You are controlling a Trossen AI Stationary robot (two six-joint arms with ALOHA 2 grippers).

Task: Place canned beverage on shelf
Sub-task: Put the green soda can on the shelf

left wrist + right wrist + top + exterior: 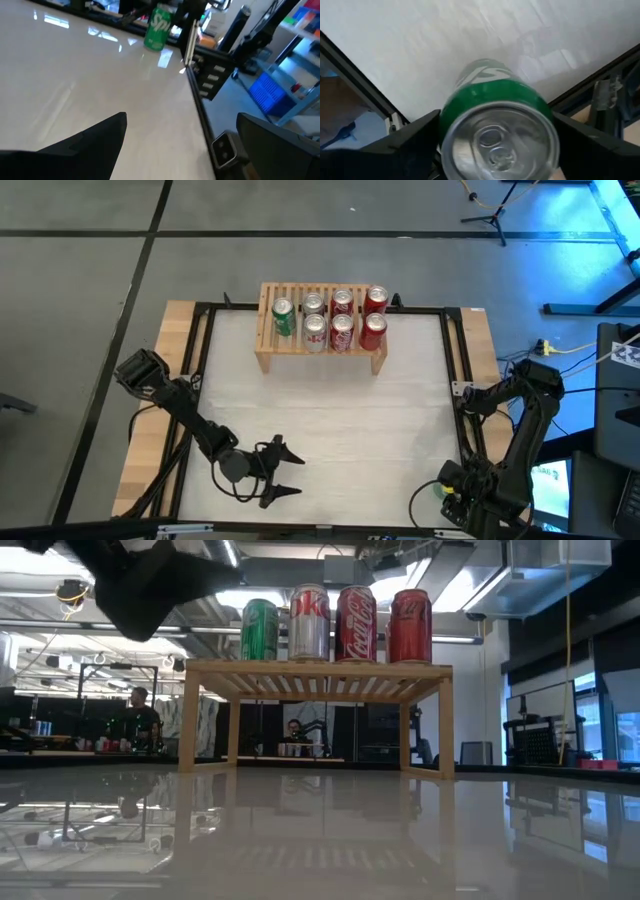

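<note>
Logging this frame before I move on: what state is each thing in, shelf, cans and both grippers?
Light-wood slatted shelf: standing on the table, seven cans on top.
Seven shelf cans, green, silver and red: upright.
Green soda can: upright, off the shelf, inside the right gripper.
Left gripper: open, empty, over the table.
Right gripper: around the green soda can.

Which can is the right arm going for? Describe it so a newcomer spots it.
Start at the table's near right corner, far from the wooden shelf with its seven cans. There a green Sprite can sits between the fingers of the right gripper. It is the only can off the shelf.
</note>
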